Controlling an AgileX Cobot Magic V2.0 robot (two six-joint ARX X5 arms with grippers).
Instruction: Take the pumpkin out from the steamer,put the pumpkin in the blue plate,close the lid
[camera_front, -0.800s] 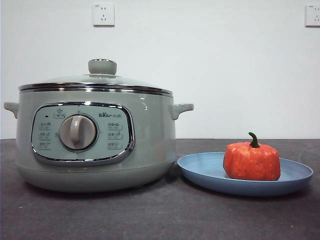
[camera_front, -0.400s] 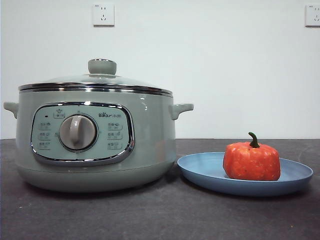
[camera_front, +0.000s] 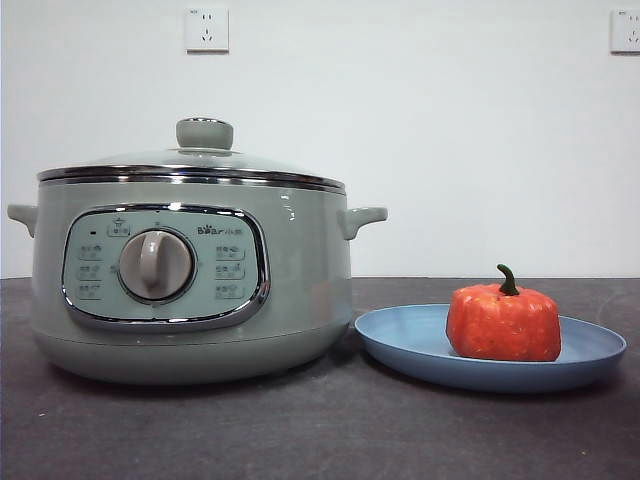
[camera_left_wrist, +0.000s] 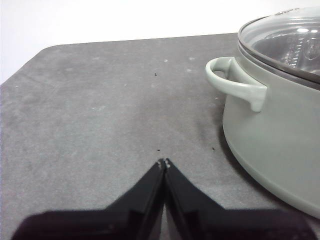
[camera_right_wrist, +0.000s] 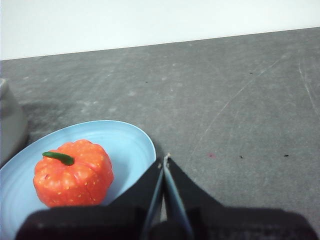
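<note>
Orange-red, the pumpkin (camera_front: 503, 322) is seated in the blue plate (camera_front: 400, 340), right of the steamer (camera_front: 300, 290), which is covered by the lid (camera_front: 190, 165). Left tool (camera_left_wrist: 164, 162) and right tool (camera_right_wrist: 165, 159) are closed, empty, above the surface (camera_front: 320, 430).

The steamer (camera_front: 190, 280) is taking up the left half of the grey table (camera_front: 330, 430) in the front view, with the lid (camera_front: 195, 160) sitting closed on its rim and blocking any way into the pot. Its side handle (camera_front: 362, 218) is jutting toward the blue plate (camera_front: 400, 340), whose rim is lying just beside the pot's base, leaving almost no gap between them. The pumpkin (camera_front: 503, 322) is occupying the plate's middle. Open table is stretching in front of both, beyond the steamer's far handle (camera_left_wrist: 235, 82) and past the plate's outer edge (camera_right_wrist: 147, 142).
</note>
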